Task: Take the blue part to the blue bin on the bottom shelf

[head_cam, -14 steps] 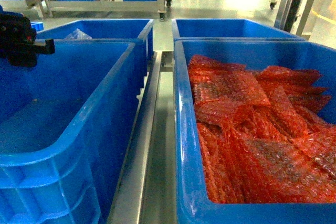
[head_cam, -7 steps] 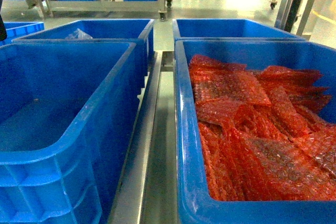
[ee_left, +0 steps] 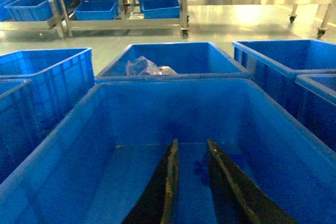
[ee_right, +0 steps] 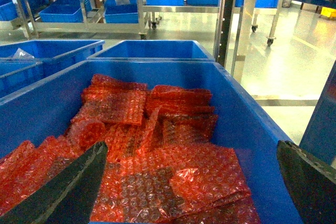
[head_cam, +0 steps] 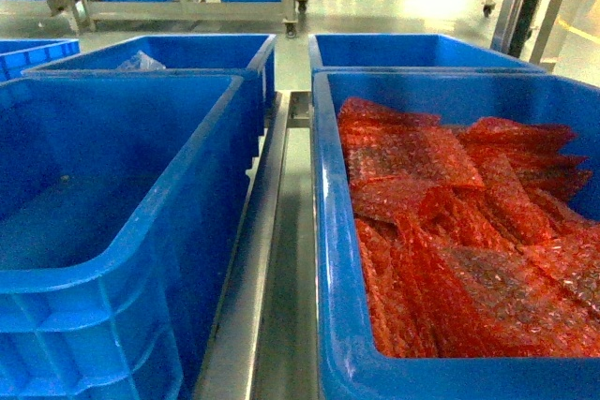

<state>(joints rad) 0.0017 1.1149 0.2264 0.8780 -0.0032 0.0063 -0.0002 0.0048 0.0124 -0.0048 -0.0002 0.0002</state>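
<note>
Hanging over the near-left bin (ee_left: 157,129), the left gripper (ee_left: 191,156) points down into it with its two dark fingers a narrow gap apart and nothing between them. A dark blue part can be picked out on the floor of the near-left bin, just by this gripper's right finger. The right gripper (ee_right: 194,182), spread wide and empty, sits above the red bubble wrap (ee_right: 157,166), further off, so the left arm seems better placed.
</note>
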